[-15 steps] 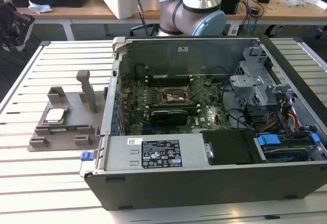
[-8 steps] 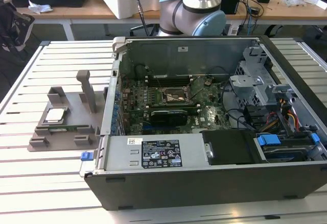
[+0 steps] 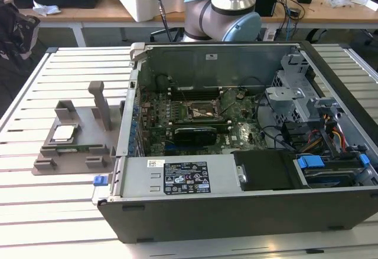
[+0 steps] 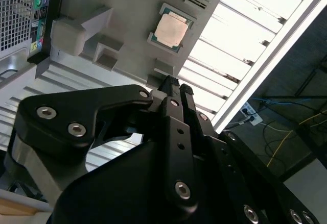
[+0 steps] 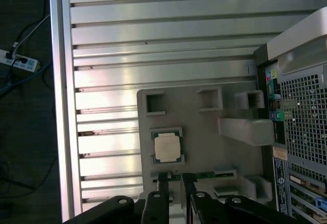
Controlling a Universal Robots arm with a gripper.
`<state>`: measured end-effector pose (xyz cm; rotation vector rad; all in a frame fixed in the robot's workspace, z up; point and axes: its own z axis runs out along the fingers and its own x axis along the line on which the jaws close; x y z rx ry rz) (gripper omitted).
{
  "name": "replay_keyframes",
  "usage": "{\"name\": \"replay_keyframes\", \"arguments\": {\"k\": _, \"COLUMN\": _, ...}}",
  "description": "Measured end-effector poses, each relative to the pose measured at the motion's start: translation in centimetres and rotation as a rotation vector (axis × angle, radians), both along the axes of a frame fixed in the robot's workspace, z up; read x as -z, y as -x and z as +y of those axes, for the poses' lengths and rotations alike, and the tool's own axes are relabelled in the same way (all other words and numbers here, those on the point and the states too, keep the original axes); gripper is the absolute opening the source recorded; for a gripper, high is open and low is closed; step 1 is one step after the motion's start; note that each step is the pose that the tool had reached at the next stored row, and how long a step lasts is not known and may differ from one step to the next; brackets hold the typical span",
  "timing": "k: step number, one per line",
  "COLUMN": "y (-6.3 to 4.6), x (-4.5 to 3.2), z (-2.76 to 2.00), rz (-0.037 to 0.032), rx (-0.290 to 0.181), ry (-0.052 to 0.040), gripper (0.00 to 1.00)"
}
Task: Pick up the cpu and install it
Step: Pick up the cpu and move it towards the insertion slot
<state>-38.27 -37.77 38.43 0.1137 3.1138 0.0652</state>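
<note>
The cpu (image 3: 64, 132), a small silvery square chip, lies flat in a recess of the grey holder tray (image 3: 88, 130) at the exterior view's left, beside the open computer case (image 3: 248, 212). Both wrist views look down on the cpu (image 5: 167, 147) (image 4: 170, 30) in its tray (image 5: 204, 142). My gripper (image 5: 175, 179) (image 4: 177, 86) hangs well above the tray's edge, a short way off the chip. Its black fingers stand a narrow gap apart with nothing between them. The black-framed socket (image 3: 204, 112) sits on the motherboard inside the case.
The tray has an upright post (image 3: 99, 102) and several raised blocks around the chip. The slatted metal table (image 3: 53, 212) carries tray and case. Cables, drive cages and a power supply (image 3: 183, 179) crowd the case interior. The table edge (image 5: 59, 106) drops off to the floor with cables.
</note>
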Motion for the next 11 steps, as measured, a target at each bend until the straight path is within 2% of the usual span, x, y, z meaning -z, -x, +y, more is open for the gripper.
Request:
{"name": "replay_keyframes", "arguments": {"k": 1, "y": 0.01, "x": 0.00, "z": 0.00, "rz": 0.0000, "rx": 0.000, "ry": 0.0000, "gripper": 0.36}}
{"name": "replay_keyframes", "arguments": {"k": 4, "y": 0.01, "x": 0.00, "z": 0.00, "rz": 0.0000, "rx": 0.000, "ry": 0.0000, "gripper": 0.54}}
{"name": "replay_keyframes", "arguments": {"k": 5, "y": 0.01, "x": 0.00, "z": 0.00, "rz": 0.0000, "rx": 0.000, "ry": 0.0000, "gripper": 0.54}}
{"name": "replay_keyframes", "arguments": {"k": 7, "y": 0.02, "x": 0.00, "z": 0.02, "rz": 0.0000, "rx": -0.007, "ry": 0.0294, "gripper": 0.54}}
{"name": "replay_keyframes", "arguments": {"k": 9, "y": 0.02, "x": 0.00, "z": 0.02, "rz": -0.0004, "rx": -0.032, "ry": 0.0297, "gripper": 0.54}}
{"name": "replay_keyframes", "arguments": {"k": 11, "y": 0.02, "x": 0.00, "z": 0.02, "rz": -0.0004, "rx": -0.033, "ry": 0.0296, "gripper": 0.54}}
